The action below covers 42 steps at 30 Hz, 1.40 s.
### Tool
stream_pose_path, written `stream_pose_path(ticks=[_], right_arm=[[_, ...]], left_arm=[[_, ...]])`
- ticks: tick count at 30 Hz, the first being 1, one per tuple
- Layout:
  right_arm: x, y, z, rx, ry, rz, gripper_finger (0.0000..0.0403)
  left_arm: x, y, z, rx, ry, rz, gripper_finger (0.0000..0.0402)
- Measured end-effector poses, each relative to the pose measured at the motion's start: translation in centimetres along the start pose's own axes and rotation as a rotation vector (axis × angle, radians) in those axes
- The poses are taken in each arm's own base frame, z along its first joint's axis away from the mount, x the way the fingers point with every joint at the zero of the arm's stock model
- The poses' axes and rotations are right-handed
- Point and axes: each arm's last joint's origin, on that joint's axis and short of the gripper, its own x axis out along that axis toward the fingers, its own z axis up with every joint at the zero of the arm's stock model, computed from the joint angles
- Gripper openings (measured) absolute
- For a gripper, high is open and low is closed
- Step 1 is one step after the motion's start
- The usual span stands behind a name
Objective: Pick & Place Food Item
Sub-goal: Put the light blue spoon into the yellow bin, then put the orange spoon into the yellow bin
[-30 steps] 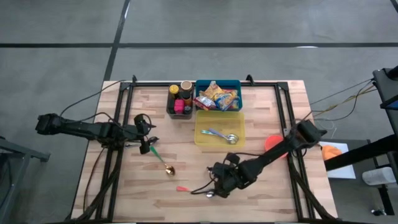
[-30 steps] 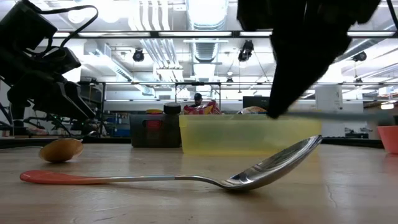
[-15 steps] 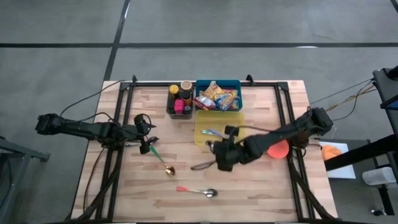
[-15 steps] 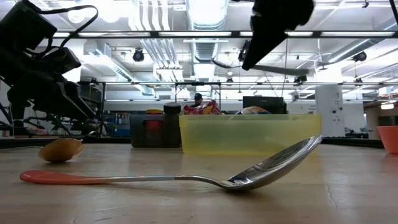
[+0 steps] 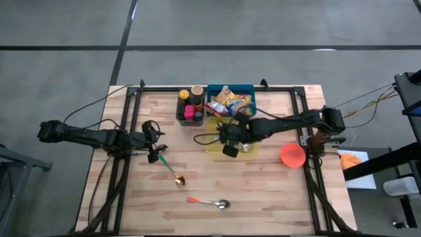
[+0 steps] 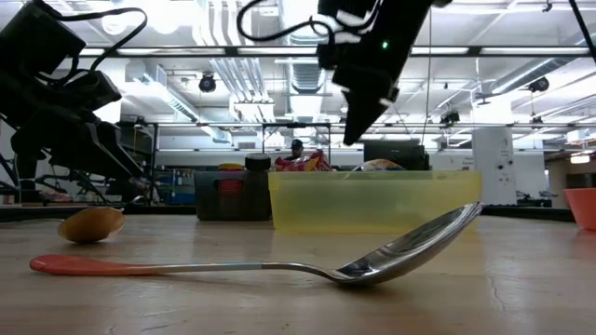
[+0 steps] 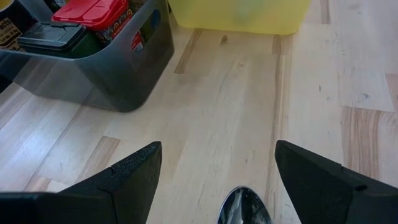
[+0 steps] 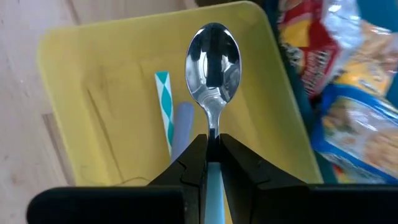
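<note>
My right gripper (image 5: 225,140) hangs over the yellow bin (image 5: 250,125), shut on a spoon (image 8: 213,62) with a light-blue handle. Its shiny bowl sticks out past the fingertips. The same gripper (image 6: 358,121) shows high above the bin in the low view. Two more handles, one striped teal and white (image 8: 163,102), lie in the bin. My left gripper (image 5: 156,150) waits open at the table's left, beside a green-handled spoon with a gold bowl (image 5: 179,179) that lies flat on the wood. A red-handled spoon (image 5: 209,203) lies flat near the front edge. My right gripper pinches the spoon's handle (image 8: 212,138) between its two fingers, where the blue grip meets the metal neck. The fingers (image 8: 191,158) slant down from the table's right and lie along the spoon. The spoon is lifted clear above the yellow bin, its hollow side facing the wrist camera.
Behind the yellow bin stands a blue bin of snack packets (image 5: 230,102), and to its left a grey bin with jars (image 5: 189,107). An orange bowl (image 5: 293,155) sits near the right rail. Bare wood lies open in the table's middle and front.
My right gripper has risen from the table's front, beside the red-handled spoon, and swung toward the far edge until it is over the yellow bin. It rolled on the way and stayed shut on the blue-handled spoon, which came up clear of the wood. The red-handled spoon stayed put.
</note>
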Motion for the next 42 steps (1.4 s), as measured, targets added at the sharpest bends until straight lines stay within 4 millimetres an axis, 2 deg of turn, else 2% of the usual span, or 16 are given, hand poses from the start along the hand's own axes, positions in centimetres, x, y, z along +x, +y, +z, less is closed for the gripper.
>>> stream_pose_path(ticks=[7,16,28,31,38,42], right_arm=[[3.2,0.6,-0.8,-0.052,0.033,0.027,0.0033],[6.4,1.9,-2.3,-0.031,0.1,0.079,0.0033],[6.6,1.9,-2.3,0.024,0.091,0.078,0.0036],[6.5,1.9,-2.3,0.027,0.085,0.079,0.0056],[6.5,1.9,-2.2,0.029,0.081,0.08,0.0137],[6.5,2.0,-2.2,0.028,0.081,0.08,0.016]], left_arm=[[0.0,0.0,0.0,0.0,0.0,0.0,0.0317],[0.0,0.0,0.0,0.0,0.0,-0.001,0.0317],[0.0,0.0,0.0,0.0,0.0,0.0,0.0317],[0.0,0.0,0.0,0.0,0.0,0.0,0.0317],[0.0,0.0,0.0,0.0,0.0,0.0,0.0317],[0.0,0.0,0.0,0.0,-0.001,0.0,0.0317]])
